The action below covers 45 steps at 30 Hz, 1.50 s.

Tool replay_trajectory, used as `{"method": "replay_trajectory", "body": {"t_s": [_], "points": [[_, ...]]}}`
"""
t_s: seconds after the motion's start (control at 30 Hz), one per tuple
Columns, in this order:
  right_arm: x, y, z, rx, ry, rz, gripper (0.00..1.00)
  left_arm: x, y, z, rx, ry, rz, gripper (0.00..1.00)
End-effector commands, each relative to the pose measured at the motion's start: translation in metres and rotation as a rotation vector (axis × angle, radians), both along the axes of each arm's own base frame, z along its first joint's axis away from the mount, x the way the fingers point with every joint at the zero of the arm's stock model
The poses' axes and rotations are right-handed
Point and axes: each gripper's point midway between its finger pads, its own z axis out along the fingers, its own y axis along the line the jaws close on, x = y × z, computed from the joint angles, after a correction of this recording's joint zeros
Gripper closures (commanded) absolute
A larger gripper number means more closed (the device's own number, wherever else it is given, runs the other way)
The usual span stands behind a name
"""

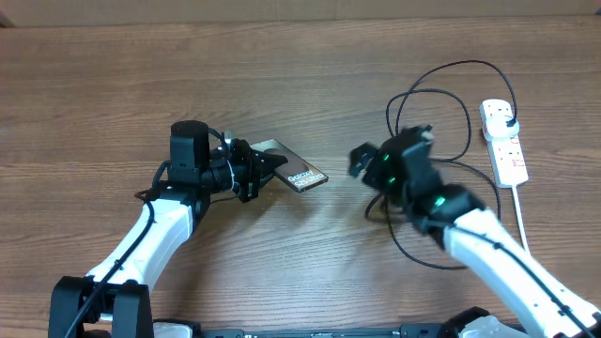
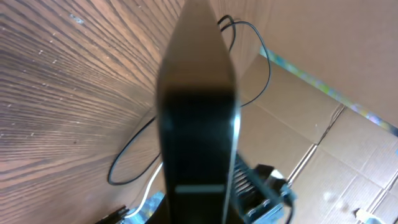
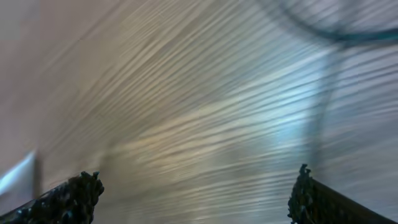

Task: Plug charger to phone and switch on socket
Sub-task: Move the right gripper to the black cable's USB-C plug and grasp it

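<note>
**Fig.** Early stage, overhead view. L gripper [image 1: 269, 169] is clamped on one end of the phone [image 1: 305, 176], near table centre. R gripper [image 1: 362, 164] is spread wide and empty, well above the table. It sits btwn the phone and the charger [image 1: 449, 68], which lies looped beside the socket [image 1: 510, 155] at far right. Connector not yet in phone, so plugging-in and switch-on are both left. Switch state too small to tell.

Overhead's bright, even, sharp. Right wrist smears, glare streaking the table [image 3: 186, 137]. Left wrist's close phone [image 2: 198, 124] blurs.
</note>
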Motion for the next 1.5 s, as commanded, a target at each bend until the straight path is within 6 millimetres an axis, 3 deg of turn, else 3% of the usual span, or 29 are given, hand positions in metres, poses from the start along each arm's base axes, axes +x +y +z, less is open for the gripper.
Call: {"method": "replay_trajectory", "body": {"t_s": [0.0,0.2,0.3,0.5,0.67,0.9,1.23,1.33,1.47], "points": [[0.032,-0.04,0.036,-0.097,-0.03,-0.089,0.0,-0.001,-0.004,0.006,-0.002,-0.04,-0.029,0.96],[0.063,-0.092,0.028,-0.203,0.154,-0.197,0.1,-0.001,-0.004,0.006,-0.002,-0.039,-0.029,0.96],[0.083,-0.109,0.002,-0.234,0.239,-0.242,0.17,-0.001,-0.004,0.006,-0.003,-0.039,-0.03,0.96],[0.098,-0.113,-0.058,-0.263,0.34,-0.247,0.31,-0.001,-0.004,0.006,-0.005,-0.039,-0.033,0.96],[0.103,-0.112,-0.09,-0.272,0.378,-0.243,0.44,-0.002,-0.005,0.007,-0.011,-0.038,-0.039,0.96],[0.092,-0.114,-0.126,-0.297,0.469,-0.234,0.46,-0.004,-0.006,0.008,-0.019,-0.037,-0.049,0.96],[0.084,-0.115,-0.134,-0.307,0.51,-0.228,0.46,-0.004,-0.007,0.008,-0.02,-0.037,-0.05,0.96],[0.081,-0.115,-0.137,-0.309,0.514,-0.228,0.55,-0.004,-0.006,0.008,-0.019,-0.037,-0.049,0.96],[0.092,-0.118,-0.135,-0.32,0.466,-0.243,0.63,-0.004,-0.006,0.008,-0.019,-0.037,-0.049,0.96]]}}
